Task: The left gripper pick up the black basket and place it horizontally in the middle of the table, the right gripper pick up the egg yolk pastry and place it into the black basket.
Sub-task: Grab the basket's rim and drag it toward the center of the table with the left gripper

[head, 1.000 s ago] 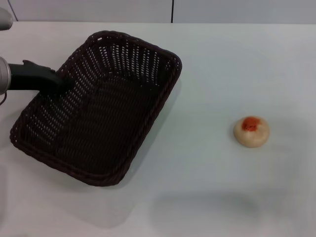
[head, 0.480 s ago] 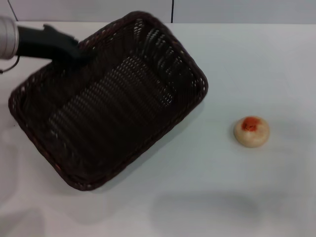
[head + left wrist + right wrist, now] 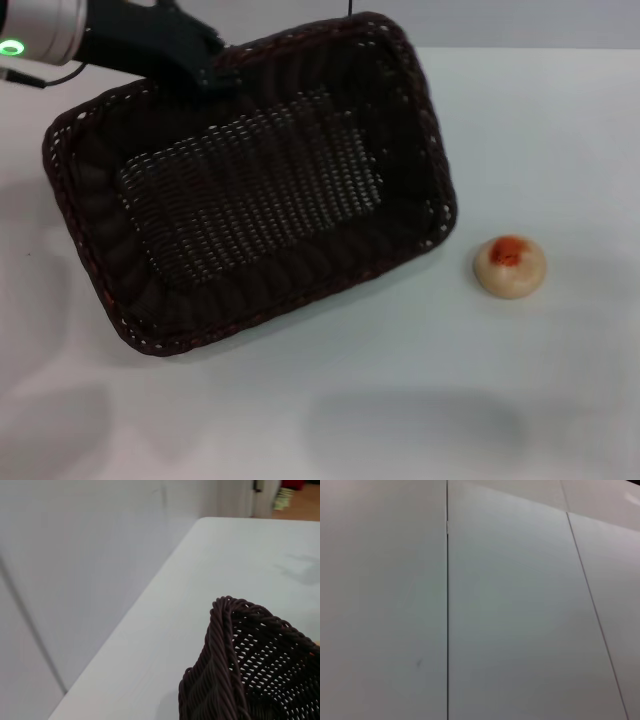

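Note:
The black basket [image 3: 250,190] is a large dark woven rectangle, lifted off the white table [image 3: 400,400] and lying near crosswise in the head view. My left gripper [image 3: 215,72] is shut on the basket's far rim, its black arm and green-lit wrist at the top left. A corner of the basket's braided rim [image 3: 225,650] shows in the left wrist view. The egg yolk pastry [image 3: 509,266], pale beige with an orange-red spot, sits on the table just right of the basket. My right gripper is out of view; its wrist view shows only wall panels.
A light panelled wall [image 3: 500,22] runs along the table's far edge. The table's far left corner and wall [image 3: 100,580] show in the left wrist view.
My left gripper has carried the basket up and to the right, turning it from a diagonal lie toward crosswise. The pastry has not moved.

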`<move>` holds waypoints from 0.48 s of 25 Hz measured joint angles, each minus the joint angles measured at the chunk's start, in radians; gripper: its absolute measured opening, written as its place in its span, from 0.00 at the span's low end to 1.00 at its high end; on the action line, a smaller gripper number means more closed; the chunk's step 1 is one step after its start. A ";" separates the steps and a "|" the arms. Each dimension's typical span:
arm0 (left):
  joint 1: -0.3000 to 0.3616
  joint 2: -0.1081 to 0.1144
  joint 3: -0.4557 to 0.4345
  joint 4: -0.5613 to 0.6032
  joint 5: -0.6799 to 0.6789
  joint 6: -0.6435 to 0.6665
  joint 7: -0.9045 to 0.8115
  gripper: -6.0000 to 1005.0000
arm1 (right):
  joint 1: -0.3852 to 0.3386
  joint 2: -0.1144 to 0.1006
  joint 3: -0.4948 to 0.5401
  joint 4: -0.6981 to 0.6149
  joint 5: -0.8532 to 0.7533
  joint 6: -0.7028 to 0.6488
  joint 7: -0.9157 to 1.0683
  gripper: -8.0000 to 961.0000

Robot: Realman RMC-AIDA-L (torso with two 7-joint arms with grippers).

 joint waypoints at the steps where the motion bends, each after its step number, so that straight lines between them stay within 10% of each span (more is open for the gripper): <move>1: -0.009 -0.001 0.001 0.000 0.000 -0.012 0.007 0.20 | -0.003 0.000 -0.001 0.003 0.000 -0.001 -0.001 0.53; 12: -0.107 -0.003 0.009 -0.001 -0.020 -0.159 0.072 0.22 | -0.019 0.001 -0.002 0.016 0.000 -0.008 -0.004 0.53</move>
